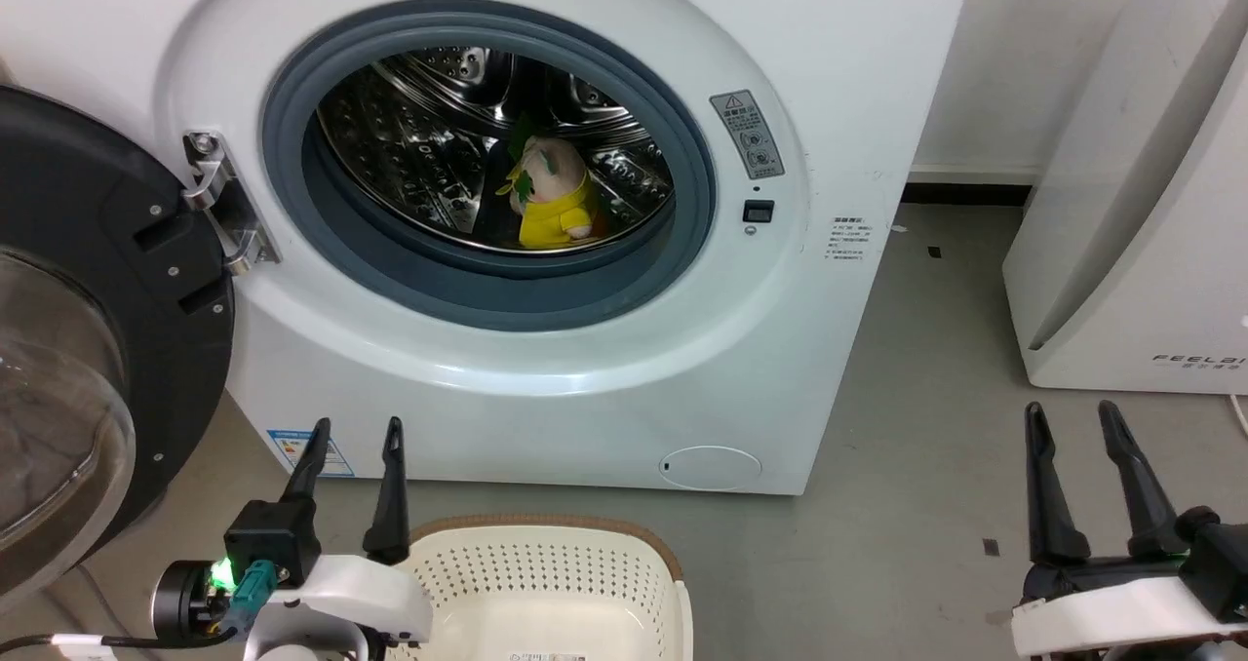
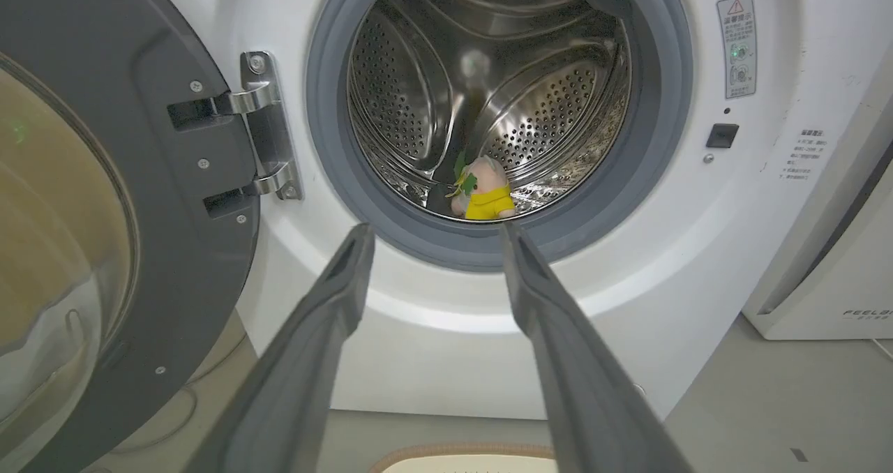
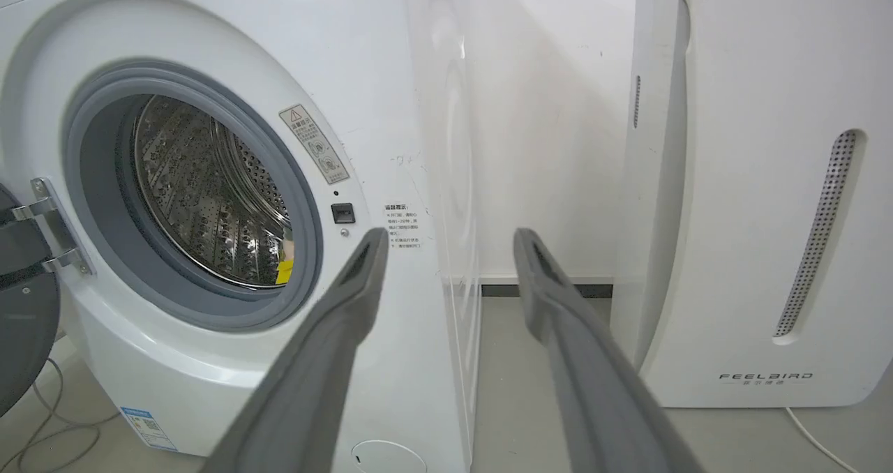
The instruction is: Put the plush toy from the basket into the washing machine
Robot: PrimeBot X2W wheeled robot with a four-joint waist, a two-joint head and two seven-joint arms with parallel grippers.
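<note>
The plush toy (image 1: 550, 198), pink-headed with a yellow body, lies on the bottom of the steel drum inside the washing machine (image 1: 838, 86); the left wrist view also catches the plush toy (image 2: 483, 192), and a yellow sliver of the plush toy (image 3: 284, 267) peeks past the grey ring. The black-framed glass door (image 1: 88, 349) hangs wide open at the left. The cream basket (image 1: 546, 583) sits on the floor below the machine, nothing visible inside but a label. My left gripper (image 1: 353, 439) is open above the basket's left rim. My right gripper (image 1: 1072, 425) is open at the lower right, holding nothing.
A white FEELBIRD appliance (image 1: 1141, 203) stands right of the machine, with a gap of grey floor (image 1: 926, 447) between them. Cables (image 3: 42, 431) lie on the floor under the open door. The door's metal hinge (image 1: 219, 203) juts out at the drum's left.
</note>
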